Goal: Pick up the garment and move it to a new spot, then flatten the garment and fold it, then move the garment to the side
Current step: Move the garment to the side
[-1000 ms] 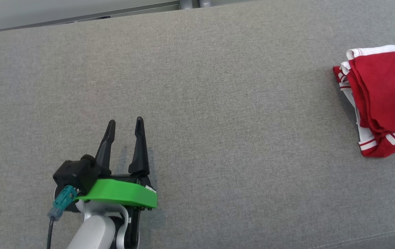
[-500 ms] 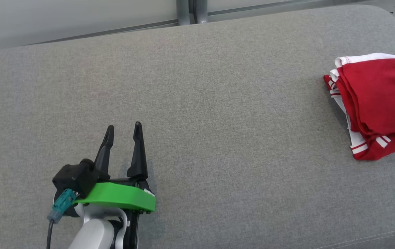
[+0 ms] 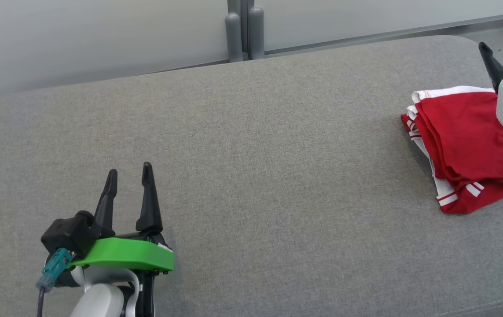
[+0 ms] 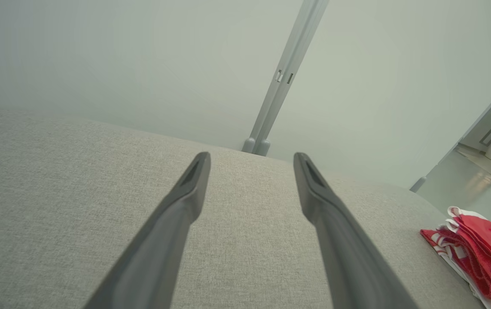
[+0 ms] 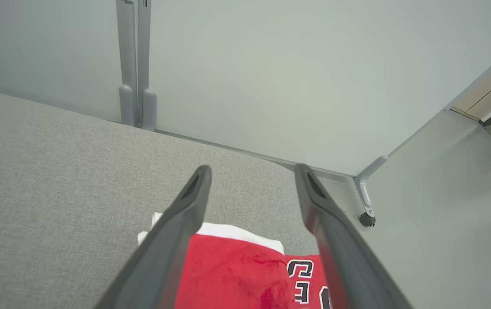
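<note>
the left gripper (image 3: 129, 169) sits at the near left of the grey cushion (image 3: 277, 176). its two dark fingers point toward the far edge and stand moderately apart, with only bare fabric between them. whether it touches the cushion cannot be told. to its left, far side and right the cushion lies open, a wide bare stretch reaching across the middle.

the cushion's far edge runs along a pale wall panel (image 3: 101, 39), and two short grey posts (image 3: 242, 31) stand just behind that edge near the middle. at the right the cushion ends in a rounded corner, and smooth floor (image 5: 443, 193) lies beyond it.

the garment (image 3: 467, 145), red with white trim and folded into a layered stack, lies at the far right end of the cushion, close to that rounded corner and well apart from the left gripper. black and white lettering shows on it in the right wrist view.

the right gripper (image 3: 502, 38) is over the garment's far right part. its fingers are spread and grip nothing, and their tips reach past the white hem toward the cushion's far edge. whether they touch the cloth cannot be told.
</note>
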Available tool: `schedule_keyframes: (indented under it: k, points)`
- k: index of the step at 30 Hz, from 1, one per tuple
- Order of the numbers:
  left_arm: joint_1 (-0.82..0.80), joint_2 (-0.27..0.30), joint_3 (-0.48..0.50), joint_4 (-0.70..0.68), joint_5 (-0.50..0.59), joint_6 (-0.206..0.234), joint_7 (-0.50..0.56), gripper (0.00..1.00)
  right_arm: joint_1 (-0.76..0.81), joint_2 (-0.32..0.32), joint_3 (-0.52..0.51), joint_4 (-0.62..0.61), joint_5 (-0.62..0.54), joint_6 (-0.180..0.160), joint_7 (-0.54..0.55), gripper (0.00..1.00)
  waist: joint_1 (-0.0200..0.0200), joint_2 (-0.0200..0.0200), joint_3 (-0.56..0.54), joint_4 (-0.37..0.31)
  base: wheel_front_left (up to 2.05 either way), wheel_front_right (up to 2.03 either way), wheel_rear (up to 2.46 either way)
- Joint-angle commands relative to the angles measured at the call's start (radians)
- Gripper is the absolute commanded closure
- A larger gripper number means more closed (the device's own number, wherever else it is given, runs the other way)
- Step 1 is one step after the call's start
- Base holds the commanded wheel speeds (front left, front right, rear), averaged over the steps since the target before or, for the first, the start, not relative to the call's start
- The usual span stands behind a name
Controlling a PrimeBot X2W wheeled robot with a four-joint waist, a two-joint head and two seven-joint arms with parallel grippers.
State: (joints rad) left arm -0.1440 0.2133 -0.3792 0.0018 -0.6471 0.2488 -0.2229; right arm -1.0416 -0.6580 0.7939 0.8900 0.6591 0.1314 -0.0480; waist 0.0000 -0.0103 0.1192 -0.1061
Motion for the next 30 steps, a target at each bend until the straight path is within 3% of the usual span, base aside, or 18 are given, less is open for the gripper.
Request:
schedule_keyframes:
  k: [1,12,22,30]
  points:
    - [0.008,0.013,0.011,0.003,-0.006,-0.003,-0.007,0.0,0.018,0.014,-0.012,-0.008,0.013,-0.001,-0.023,0.0,0.0,0.0103,-0.026,0.007,0.0,0.0,0.0]
    - [0.02,0.059,0.078,0.045,-0.021,-0.015,-0.023,0.0,0.145,0.15,-0.148,-0.054,0.006,-0.001,-0.179,0.0,0.0,0.0103,-0.086,0.024,0.0,0.0,0.0]
    - [0.062,0.061,0.114,0.08,-0.014,-0.015,-0.035,0.0,0.337,0.268,-0.302,-0.161,-0.113,-0.001,-0.211,0.0,0.0,0.0103,-0.123,0.025,0.0,0.0,0.0]
    - [0.119,0.045,0.129,0.086,0.011,-0.011,-0.042,0.0,0.554,0.388,-0.51,-0.31,-0.275,-0.001,-0.198,0.0,0.0,0.0103,-0.136,0.031,0.0,0.0,0.0]
